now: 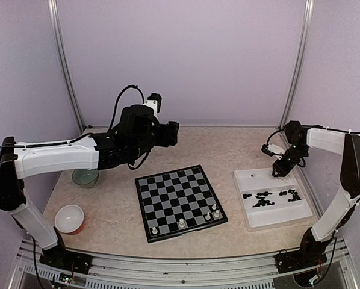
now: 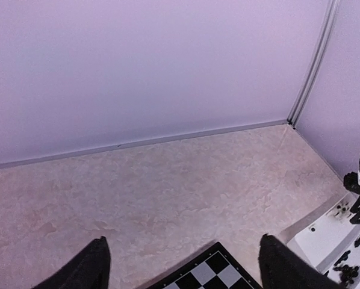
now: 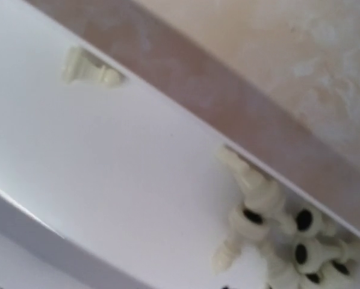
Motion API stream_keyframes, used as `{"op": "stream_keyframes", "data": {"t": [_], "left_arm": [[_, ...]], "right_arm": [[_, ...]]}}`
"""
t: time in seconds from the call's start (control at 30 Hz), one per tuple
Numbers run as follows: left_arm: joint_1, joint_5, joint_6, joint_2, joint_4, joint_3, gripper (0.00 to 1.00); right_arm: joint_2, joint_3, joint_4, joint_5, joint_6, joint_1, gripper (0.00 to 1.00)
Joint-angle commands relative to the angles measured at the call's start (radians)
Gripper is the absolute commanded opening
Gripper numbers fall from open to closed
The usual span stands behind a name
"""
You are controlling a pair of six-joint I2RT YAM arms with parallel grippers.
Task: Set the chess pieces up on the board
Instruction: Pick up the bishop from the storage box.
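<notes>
A few cream chess pieces (image 1: 207,215) stand on the near ranks of the board (image 1: 180,201). The black chess pieces (image 1: 267,197) lie loose in the white tray (image 1: 252,180) at the counter's (image 1: 228,150) right, and my right wrist view shows toppled cream pieces (image 3: 264,229) against the tray wall. My left pincer (image 2: 183,268) hangs wide apart and empty beyond the board's far edge, while the right pincer (image 1: 282,170) hovers over the tray's far section, its jaws partly open, though I cannot tell whether they are moving. I judge these figurines light, hard and slick, apt to roll or squirt free, so I'd pinch one gently across its narrow stem.
</notes>
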Motion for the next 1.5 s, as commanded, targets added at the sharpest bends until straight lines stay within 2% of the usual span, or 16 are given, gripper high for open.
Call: {"op": "stream_keyframes", "data": {"t": [0.0, 0.07, 0.17, 0.77, 0.87, 1.07, 1.23, 1.37, 1.47], "left_arm": [[0.008, 0.192, 0.071, 0.013, -0.006, 0.032, 0.71], [0.028, 0.344, 0.041, 0.023, -0.013, 0.044, 0.62], [0.037, 0.426, -0.014, 0.049, -0.022, 0.05, 0.59], [0.033, 0.468, -0.058, 0.078, -0.01, 0.059, 0.59], [0.033, 0.474, -0.063, 0.079, -0.012, 0.057, 0.59], [0.033, 0.49, -0.077, 0.077, 0.007, 0.042, 0.59], [0.033, 0.637, -0.094, 0.091, 0.079, 0.026, 0.59], [0.033, 0.759, -0.126, 0.168, 0.067, 0.093, 0.59], [0.036, 0.868, -0.167, 0.227, 0.067, 0.138, 0.58]], "right_arm": [[0.045, -0.011, 0.059, -0.021, 0.039, -0.011, 0.27], [0.069, -0.01, 0.067, -0.02, 0.045, -0.039, 0.24], [0.104, -0.01, 0.082, -0.001, 0.055, -0.043, 0.22], [0.193, -0.035, 0.159, 0.048, 0.105, -0.073, 0.18], [0.218, -0.034, 0.154, 0.021, 0.112, -0.073, 0.1], [0.097, -0.065, 0.103, -0.09, 0.108, -0.073, 0.05], [-0.07, -0.087, 0.044, -0.228, 0.07, -0.073, 0.04], [-0.146, -0.045, -0.035, -0.364, 0.033, -0.06, 0.05], [-0.195, 0.005, -0.078, -0.497, 0.01, -0.007, 0.06]]}}
